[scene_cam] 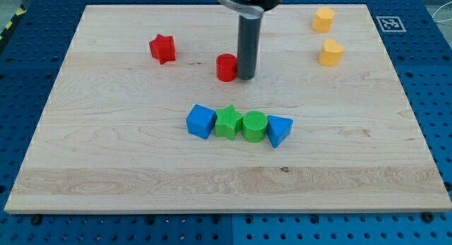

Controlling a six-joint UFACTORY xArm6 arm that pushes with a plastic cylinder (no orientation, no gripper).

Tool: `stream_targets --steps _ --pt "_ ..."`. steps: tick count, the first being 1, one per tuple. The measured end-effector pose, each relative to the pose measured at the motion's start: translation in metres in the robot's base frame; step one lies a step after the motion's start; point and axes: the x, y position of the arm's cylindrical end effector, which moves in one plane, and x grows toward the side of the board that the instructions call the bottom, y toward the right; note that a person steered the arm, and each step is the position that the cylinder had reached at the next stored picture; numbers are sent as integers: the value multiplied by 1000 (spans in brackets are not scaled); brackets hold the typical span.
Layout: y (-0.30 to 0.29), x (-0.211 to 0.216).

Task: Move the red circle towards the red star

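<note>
The red circle (226, 67) sits on the wooden board, above the middle row of blocks. My tip (245, 77) stands right against the red circle's right side, touching it. The red star (162, 48) lies to the upper left, about ninety pixels left of the red circle and slightly higher. The rod rises from the tip to the view's top edge.
A row of blocks lies mid-board: blue cube (200, 121), green star (227, 122), green cylinder (254, 126), blue triangle (278, 130). Two yellow blocks (323, 20) (330, 53) sit at the upper right. The board (106, 167) is pale wood on a blue perforated table.
</note>
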Motion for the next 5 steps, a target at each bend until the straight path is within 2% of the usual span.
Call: stream_targets --steps 3,4,5 --pt "-12 12" --pt "-35 9" --pt "-56 -13"
